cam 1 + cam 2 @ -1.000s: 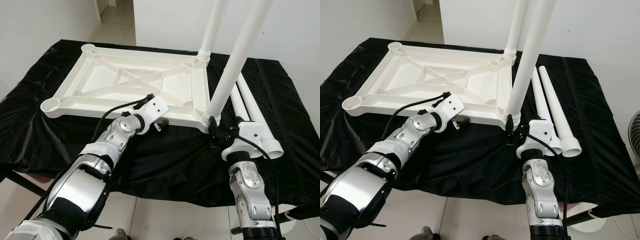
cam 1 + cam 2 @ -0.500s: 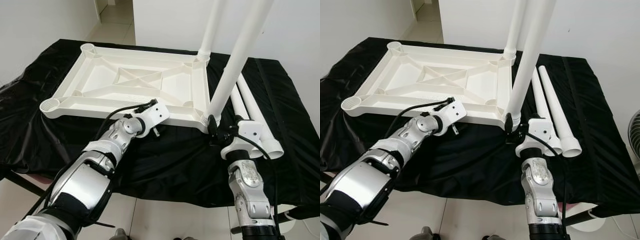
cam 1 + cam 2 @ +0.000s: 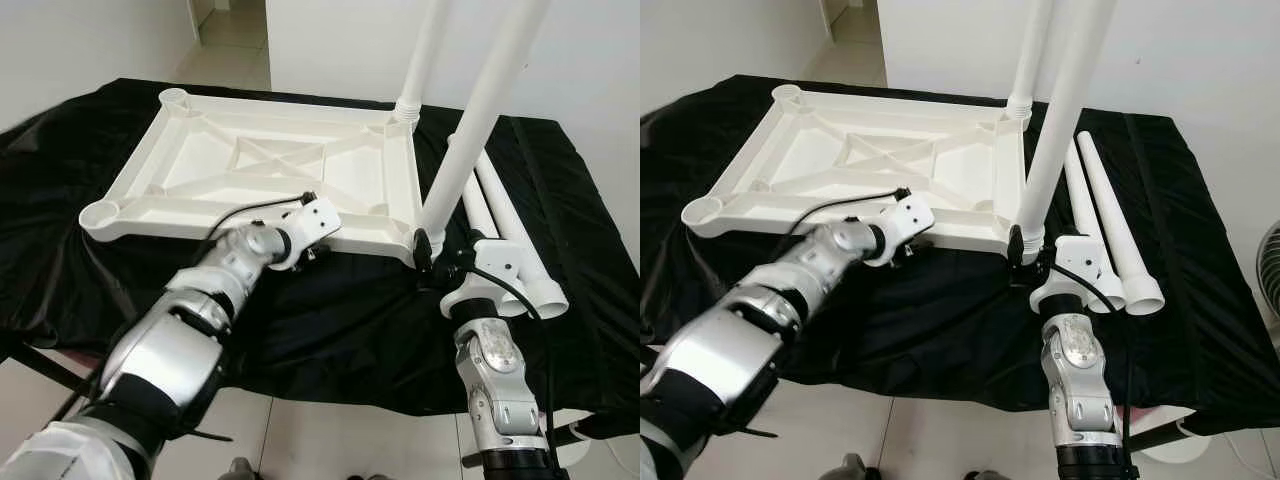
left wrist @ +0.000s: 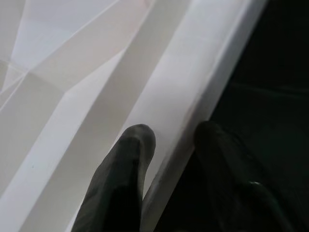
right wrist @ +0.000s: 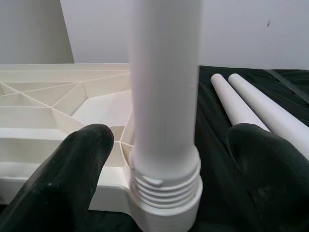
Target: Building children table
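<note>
The white ribbed plastic tabletop (image 3: pixel 265 170) lies upside down across the upper left and centre of the head views, on a surface draped in black cloth (image 3: pixel 330 310). Its hollow, braced underside suggests a light, stiff piece that would probably slide easily on the cloth.

At centre left, the left claw (image 3: pixel 305 255) sits at the tabletop's near rim. In the left wrist view its black fingers (image 4: pixel 125 169) straddle that rim at a narrow spread, one over the white edge and one over the cloth; whether they actually pinch it is hard to tell.

Right of centre, a white plastic leg tube (image 3: pixel 1060 120) stands in the near right corner socket, its thread rings partly exposed, so it seems not fully screwed home. The right claw (image 5: pixel 164 154) is spread wide around the tube's base without touching. The smooth tube looks slippery; the base is the sensible hold.

A second leg (image 3: pixel 420 60) stands at the far right corner, and two spare leg tubes (image 3: pixel 1110 230) lie at the right.
</note>
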